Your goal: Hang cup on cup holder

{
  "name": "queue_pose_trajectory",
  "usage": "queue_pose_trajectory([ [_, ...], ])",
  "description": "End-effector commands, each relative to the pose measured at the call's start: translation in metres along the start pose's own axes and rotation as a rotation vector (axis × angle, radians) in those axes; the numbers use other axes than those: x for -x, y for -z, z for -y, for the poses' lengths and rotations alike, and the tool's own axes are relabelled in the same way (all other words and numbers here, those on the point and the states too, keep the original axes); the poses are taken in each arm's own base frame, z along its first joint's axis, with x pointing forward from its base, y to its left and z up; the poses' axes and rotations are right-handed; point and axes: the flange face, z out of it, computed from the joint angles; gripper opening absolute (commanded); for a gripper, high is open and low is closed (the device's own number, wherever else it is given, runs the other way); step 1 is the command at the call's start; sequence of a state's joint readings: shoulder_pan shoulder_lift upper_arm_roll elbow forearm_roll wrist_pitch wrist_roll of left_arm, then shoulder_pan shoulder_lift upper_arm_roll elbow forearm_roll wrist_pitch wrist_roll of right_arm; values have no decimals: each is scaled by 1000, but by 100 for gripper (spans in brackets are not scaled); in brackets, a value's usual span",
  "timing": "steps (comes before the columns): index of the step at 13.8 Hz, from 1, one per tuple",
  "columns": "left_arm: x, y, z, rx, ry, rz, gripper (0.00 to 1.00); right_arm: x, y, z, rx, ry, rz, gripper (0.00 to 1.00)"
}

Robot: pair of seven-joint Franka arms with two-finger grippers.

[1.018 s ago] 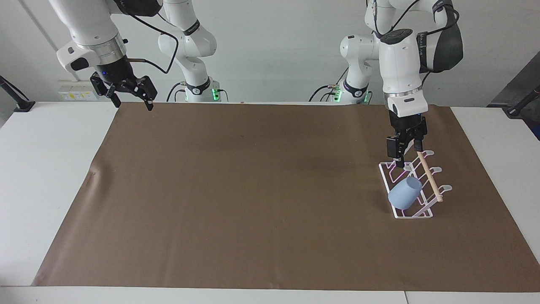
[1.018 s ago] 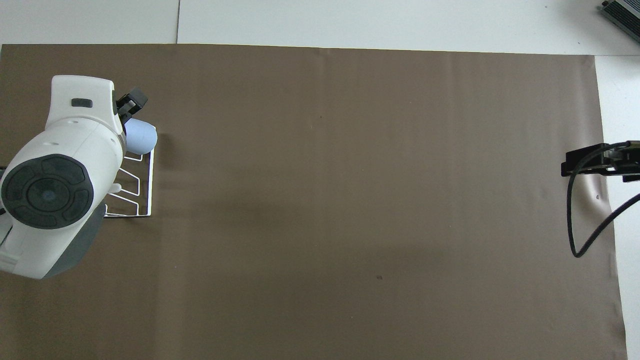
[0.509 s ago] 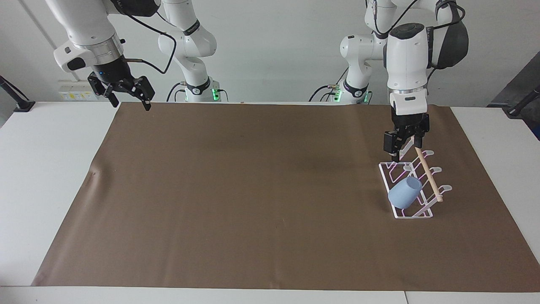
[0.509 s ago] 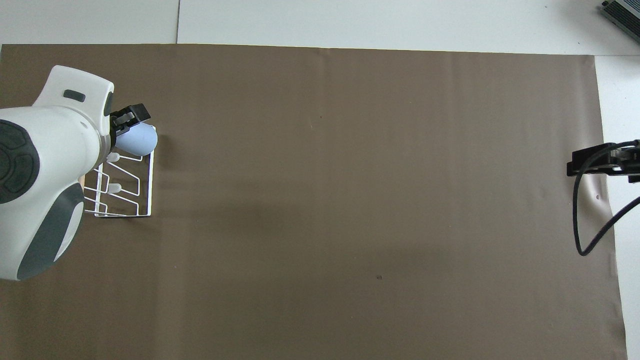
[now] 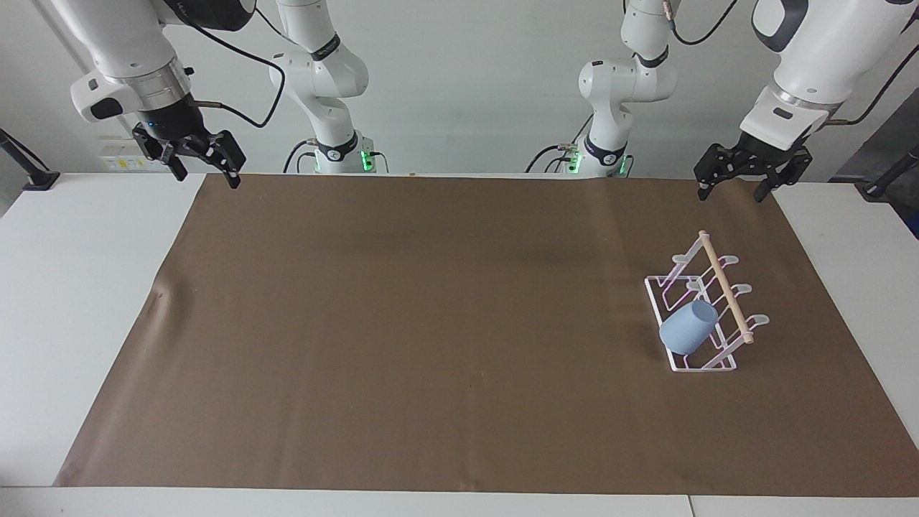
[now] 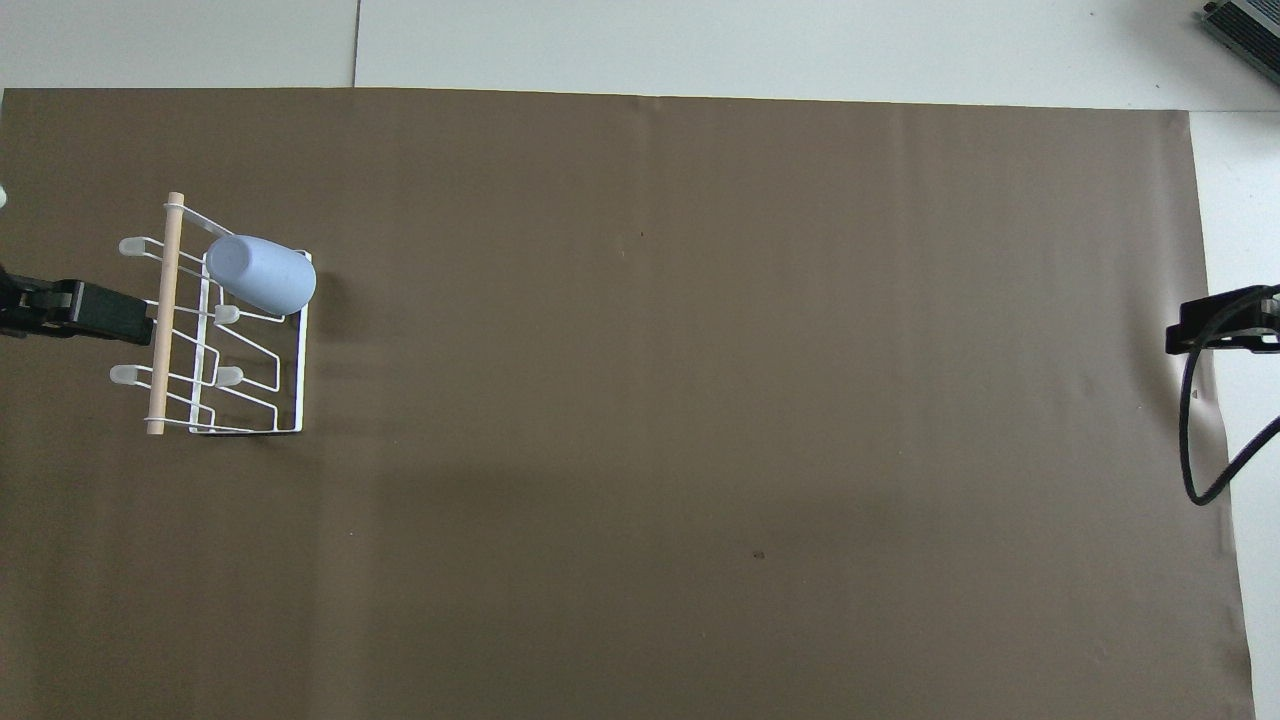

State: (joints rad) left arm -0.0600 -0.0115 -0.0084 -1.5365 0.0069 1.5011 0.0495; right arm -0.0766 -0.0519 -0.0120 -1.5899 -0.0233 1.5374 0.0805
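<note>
Nearest the robots, both grippers hang in the air by their own edge of the desk, holding nothing. The left gripper (image 5: 738, 188) sits in the upper right of the facing view, over the corner of the brown mat (image 5: 431, 323), its jaws spread apart and empty. The right gripper (image 5: 199, 159) is in the upper left of that view, over the mat's other corner by the robots, jaws likewise apart and empty; this arm waits.

Farther out, in the right half of the facing view and at the left edge of the overhead view, the cup holder (image 5: 664, 301) stands on the mat toward the left arm's end of the desk, its wooden dowel (image 5: 726, 287) running along the top.

At the rack's end farthest from the robots sits the cup (image 5: 689, 327). It lies tilted on a slanted prong, its closed base facing up toward the dowel and its open mouth pointing away and down. Nothing touches it but the rack.

By my reading, the hanging is done: the cup rests on the holder unaided and both arms are clear of it. What remains looks like little beyond parking the arms.
</note>
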Motion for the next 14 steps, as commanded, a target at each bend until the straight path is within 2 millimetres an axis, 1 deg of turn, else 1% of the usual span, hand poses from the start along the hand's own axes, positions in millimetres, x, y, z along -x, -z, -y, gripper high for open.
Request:
queue_pose_trajectory([
  [1, -6, 9, 4, 21, -19, 55, 100, 5, 0, -5, 16, 17, -6, 100],
  [5, -3, 9, 0, 30, -22, 72, 100, 3, 1, -2, 4, 14, -27, 100],
  [6, -2, 12, 0, 34, -21, 62, 100, 3, 1, 1, 4, 22, -30, 100],
  [9, 5, 17, 1, 30, -19, 51, 100, 4, 1, -3, 3, 20, -22, 100],
  [11, 6, 12, 3, 31, -15, 59, 100, 3, 0, -3, 5, 22, -21, 100],
  [12, 10, 10, 3, 31, -15, 63, 100, 4, 0, -3, 5, 22, -18, 100],
  [14, 12, 4, -2, 30, -22, 48, 100, 5, -1, -3, 5, 22, -7, 100],
])
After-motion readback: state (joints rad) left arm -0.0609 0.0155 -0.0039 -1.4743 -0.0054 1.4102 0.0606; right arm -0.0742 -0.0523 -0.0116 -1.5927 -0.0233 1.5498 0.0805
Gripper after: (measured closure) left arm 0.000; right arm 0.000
